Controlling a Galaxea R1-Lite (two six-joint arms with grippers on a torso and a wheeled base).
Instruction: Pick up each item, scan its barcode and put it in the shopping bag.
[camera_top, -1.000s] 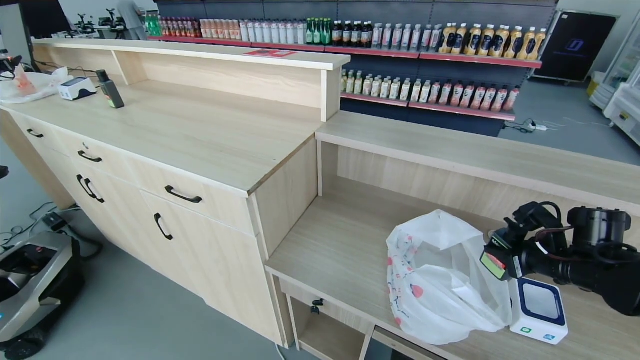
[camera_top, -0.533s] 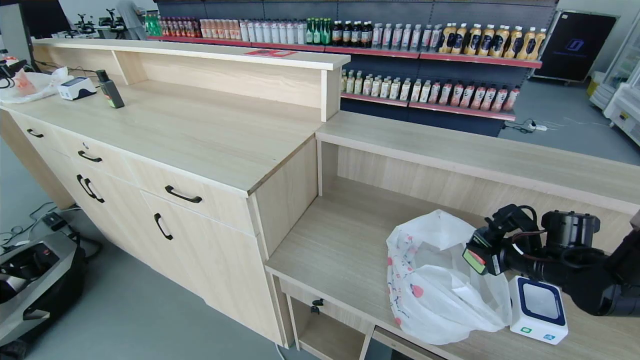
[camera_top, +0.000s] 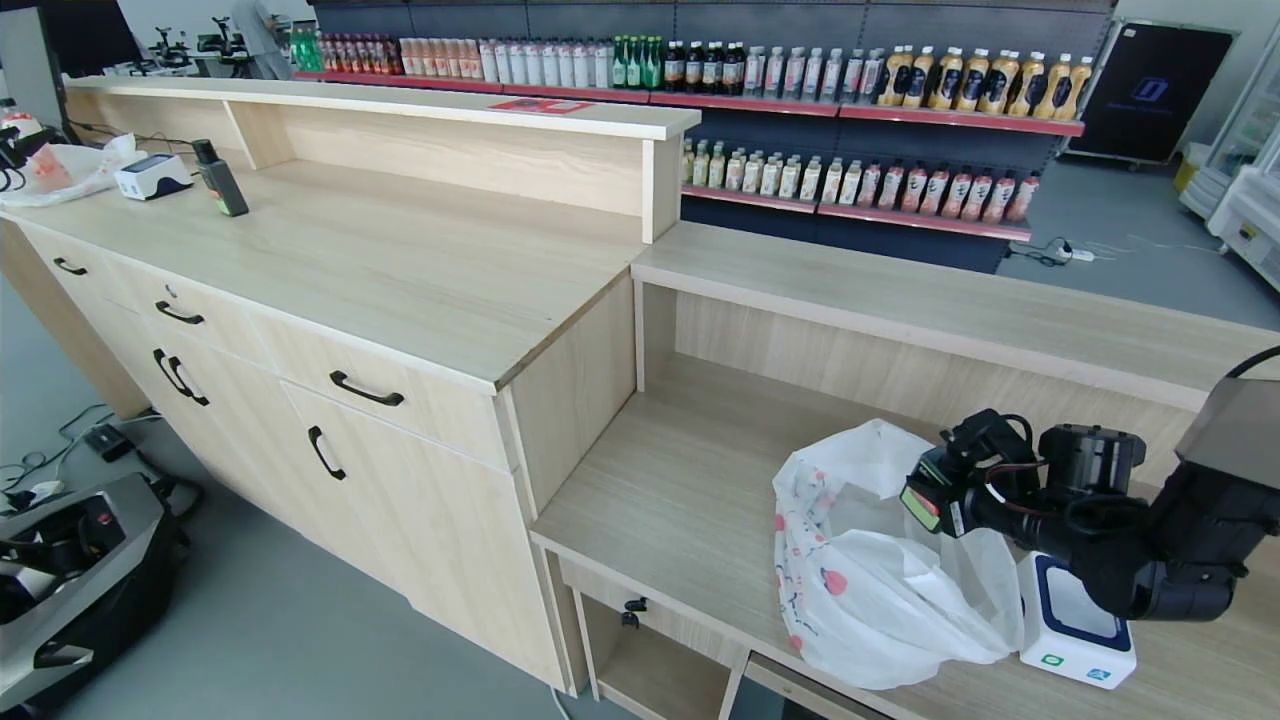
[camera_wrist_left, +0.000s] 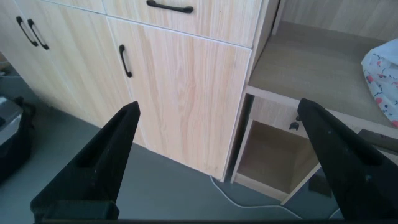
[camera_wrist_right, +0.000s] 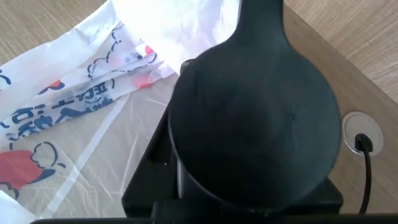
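Black bottle (camera_top: 928, 498) in right gripper (camera_top: 952, 497), nearer shopping bag (camera_top: 870, 590)

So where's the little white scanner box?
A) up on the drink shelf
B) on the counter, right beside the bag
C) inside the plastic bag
B: the white scanner sits on the low counter, right beside the shopping bag, not inside it.
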